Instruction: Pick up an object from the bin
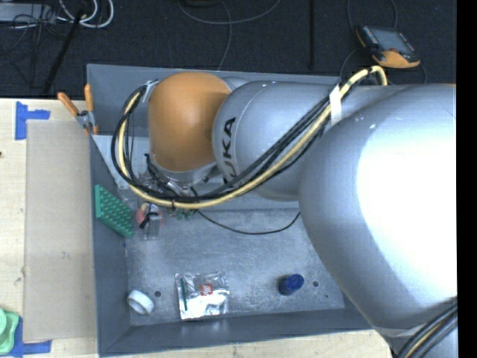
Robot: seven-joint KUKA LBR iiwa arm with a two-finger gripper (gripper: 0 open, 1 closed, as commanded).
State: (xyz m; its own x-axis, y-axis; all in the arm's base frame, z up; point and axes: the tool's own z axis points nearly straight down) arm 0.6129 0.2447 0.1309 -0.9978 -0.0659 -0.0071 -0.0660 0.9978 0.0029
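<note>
One gripper (pixel 149 219) sits low toward the view's left, tucked under the arm's orange dome (pixel 186 121); whether it is spread or closed I cannot tell. Just beside it, a green studded plastic plate (pixel 112 209) leans against the left wall of the grey metal bin (pixel 246 248). Well apart, along the near wall, lie a white round cap (pixel 139 300), a crinkled clear packet (pixel 201 295) with a red mark, and a small blue rounded lump (pixel 291 283).

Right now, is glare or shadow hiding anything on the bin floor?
Camera view: glare sits on the arm's silver shell at right and glints on the crinkled packet; camera view: the arm's shadow darkens the floor beside the green block, while the white ring and blue lump lie evenly lit.
</note>
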